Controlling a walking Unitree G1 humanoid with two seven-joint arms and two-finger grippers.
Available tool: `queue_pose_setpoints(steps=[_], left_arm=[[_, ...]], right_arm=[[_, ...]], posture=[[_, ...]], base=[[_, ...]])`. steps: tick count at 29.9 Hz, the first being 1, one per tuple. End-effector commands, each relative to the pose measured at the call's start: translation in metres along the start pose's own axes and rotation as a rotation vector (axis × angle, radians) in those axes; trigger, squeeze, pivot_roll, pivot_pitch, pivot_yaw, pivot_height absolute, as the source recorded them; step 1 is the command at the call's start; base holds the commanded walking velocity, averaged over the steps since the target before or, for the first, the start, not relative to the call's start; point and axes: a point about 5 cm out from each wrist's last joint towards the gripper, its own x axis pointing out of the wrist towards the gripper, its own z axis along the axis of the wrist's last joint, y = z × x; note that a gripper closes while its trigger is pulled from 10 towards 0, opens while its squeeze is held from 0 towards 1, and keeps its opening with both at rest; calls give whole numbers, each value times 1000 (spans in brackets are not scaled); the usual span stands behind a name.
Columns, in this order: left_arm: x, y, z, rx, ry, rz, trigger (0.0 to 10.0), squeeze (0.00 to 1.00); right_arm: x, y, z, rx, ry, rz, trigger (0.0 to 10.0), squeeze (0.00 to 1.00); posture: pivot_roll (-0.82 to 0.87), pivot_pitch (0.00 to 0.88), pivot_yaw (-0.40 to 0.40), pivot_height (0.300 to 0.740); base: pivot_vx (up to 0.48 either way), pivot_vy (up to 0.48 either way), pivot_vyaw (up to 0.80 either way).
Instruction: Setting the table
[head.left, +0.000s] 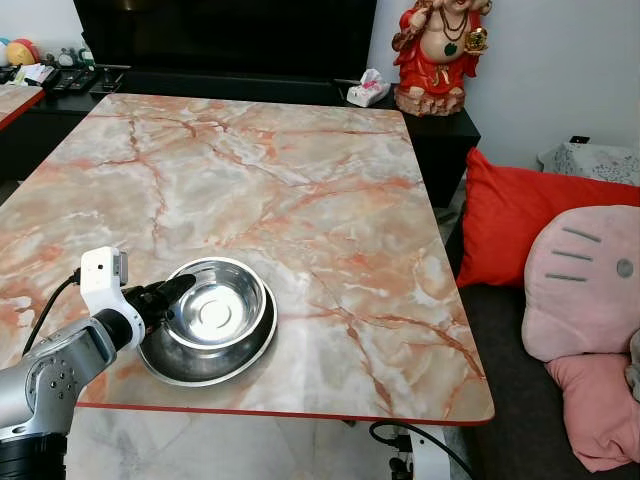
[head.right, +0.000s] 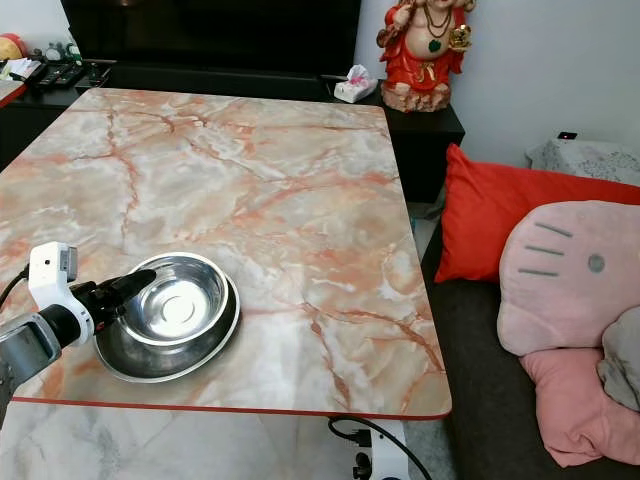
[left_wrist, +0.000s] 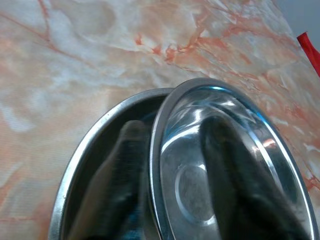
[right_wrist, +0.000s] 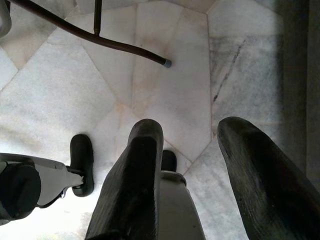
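Marble, pink veined with orange and edged in red, covers the broad tabletop (head.left: 300, 190) that takes up most of the room before me. Near its front left corner a steel bowl (head.left: 218, 305) sits tilted inside a shallow steel plate (head.left: 208, 362). The left claw (head.left: 172, 292) stands open around the bowl's near rim, one black finger inside the bowl and the other outside it, over the plate. The right claw (right_wrist: 190, 180) hangs down by the robot's side over pale stone floor tiles (right_wrist: 165, 90), its two fingers parted with nothing between them. Beyond the tabletop runs a low black cabinet (head.left: 440, 130) bearing a red and gold laughing figurine (head.left: 437, 52) and a small tissue pack (head.left: 367, 88). To the right, a sofa holds a red cushion (head.left: 520, 215) and a pink plush pillow (head.left: 585, 285).
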Motion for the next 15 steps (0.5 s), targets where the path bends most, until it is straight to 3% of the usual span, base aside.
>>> queue_pose_setpoints(steps=[1, 3, 4, 5, 15], left_arm=[[-2, 1, 4, 24, 4, 12, 10000, 545], [-4, 2, 6, 28, -1, 16, 10000, 490], [-4, 2, 8, 33, -4, 20, 10000, 55], [-4, 3, 9, 39, -6, 22, 10000, 0], [-4, 1, 21, 119, -34, 45, 10000, 0]], right_arm=[[-1, -3, -3, -4, 12, -4, 10000, 0], [-1, -3, -3, -4, 12, -4, 10000, 0], [-1, -3, -3, -5, 13, -3, 10000, 0], [-1, -3, -3, -6, 13, -3, 10000, 0], [-1, -3, -3, -6, 12, -2, 10000, 0]], posture=[[161, 51, -66, 740], [162, 52, -67, 740], [163, 52, -67, 740], [163, 53, -68, 740], [162, 53, -67, 740]], base=[[0, 0, 0], [0, 0, 0], [0, 0, 0], [0, 0, 0], [0, 0, 0]])
